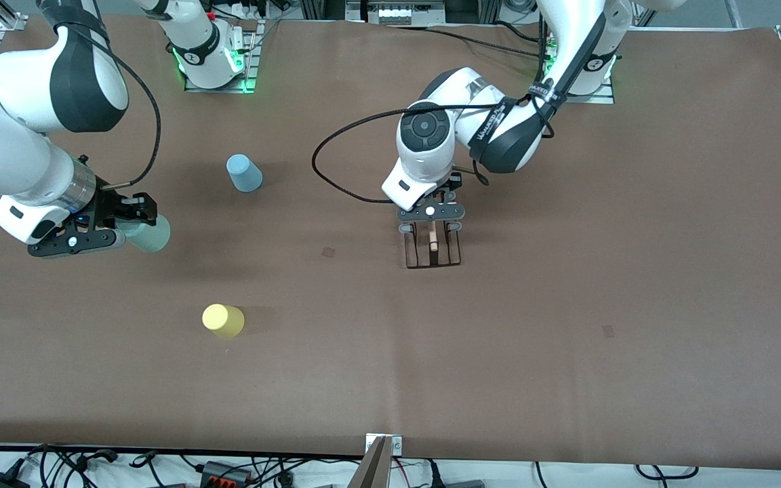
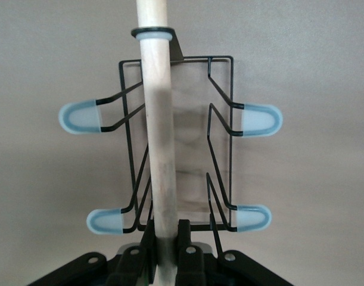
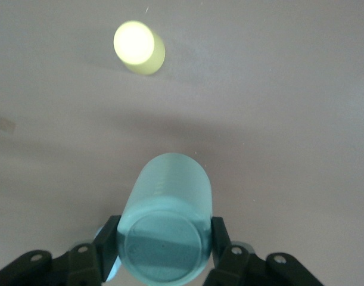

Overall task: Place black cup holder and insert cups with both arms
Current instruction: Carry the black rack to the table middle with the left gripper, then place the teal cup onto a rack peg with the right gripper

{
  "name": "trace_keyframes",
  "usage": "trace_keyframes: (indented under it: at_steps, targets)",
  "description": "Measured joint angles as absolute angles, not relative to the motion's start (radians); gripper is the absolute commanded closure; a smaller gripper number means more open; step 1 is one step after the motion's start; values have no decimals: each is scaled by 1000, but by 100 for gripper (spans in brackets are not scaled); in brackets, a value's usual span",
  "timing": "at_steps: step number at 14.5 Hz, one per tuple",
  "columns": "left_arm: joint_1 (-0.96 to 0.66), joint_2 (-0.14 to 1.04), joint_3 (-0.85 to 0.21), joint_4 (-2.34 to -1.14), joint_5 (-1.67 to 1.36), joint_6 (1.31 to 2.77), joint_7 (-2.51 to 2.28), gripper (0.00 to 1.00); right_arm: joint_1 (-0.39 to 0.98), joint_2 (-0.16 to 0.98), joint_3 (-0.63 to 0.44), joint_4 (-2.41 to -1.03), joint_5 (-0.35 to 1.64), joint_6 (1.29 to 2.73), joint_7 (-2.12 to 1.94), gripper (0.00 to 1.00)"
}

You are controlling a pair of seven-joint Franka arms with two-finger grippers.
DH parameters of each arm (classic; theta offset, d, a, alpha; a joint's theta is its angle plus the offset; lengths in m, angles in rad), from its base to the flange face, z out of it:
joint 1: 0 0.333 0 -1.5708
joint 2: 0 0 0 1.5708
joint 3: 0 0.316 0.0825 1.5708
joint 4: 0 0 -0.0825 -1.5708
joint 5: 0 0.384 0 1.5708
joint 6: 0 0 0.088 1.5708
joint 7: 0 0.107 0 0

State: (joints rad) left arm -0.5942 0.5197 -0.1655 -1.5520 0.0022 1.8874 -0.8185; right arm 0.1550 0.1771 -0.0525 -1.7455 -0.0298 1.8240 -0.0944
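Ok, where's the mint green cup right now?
The mint green cup is clamped in the right gripper at the right arm's end of the table, above the tabletop between the light blue cup and yellow cup.

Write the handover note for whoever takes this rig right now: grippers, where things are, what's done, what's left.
Left gripper: shut on the wooden handle of the black cup holder, mid-table.
Right gripper: shut on the mint green cup, at the right arm's end of the table.
Light blue cup and yellow cup: upside down on the table, untouched; yellow is nearer the front camera.
Done: holder and one cup gripped.
Left: release the holder once placed, put all three cups on its prongs.
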Motion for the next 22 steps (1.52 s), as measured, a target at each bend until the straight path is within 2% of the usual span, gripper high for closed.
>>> trace_keyframes:
  at_steps: [7, 8, 9, 10, 11, 18, 22]
  targets:
    - [-619, 531, -165, -1531, 2, 1890, -850, 90, 154, 182, -68, -1746, -30, 1773, -124, 81]
    - [-624, 536, -165, -1528, 2, 1891, -855, 86, 154, 183, -68, -1745, -30, 1770, -124, 81]
    - [-626, 543, -165, -1526, 2, 1891, -856, 65, 155, 183, -68, -1745, -30, 1769, -124, 81]
    - [-628, 552, -165, -1524, 2, 1893, -856, 19, 155, 184, -68, -1745, -30, 1768, -124, 81]
    - [-630, 558, -165, -1520, 2, 1895, -856, 0, 155, 184, -68, -1745, -30, 1768, -124, 81]
    - [-617, 551, -158, -1432, 2, 1885, -854, 0, 156, 185, -67, -1745, -25, 1749, -123, 81]
    - [-603, 532, -156, -1422, 2, 1842, -843, 0, 206, 169, -60, -1739, 62, 1714, -13, 81]
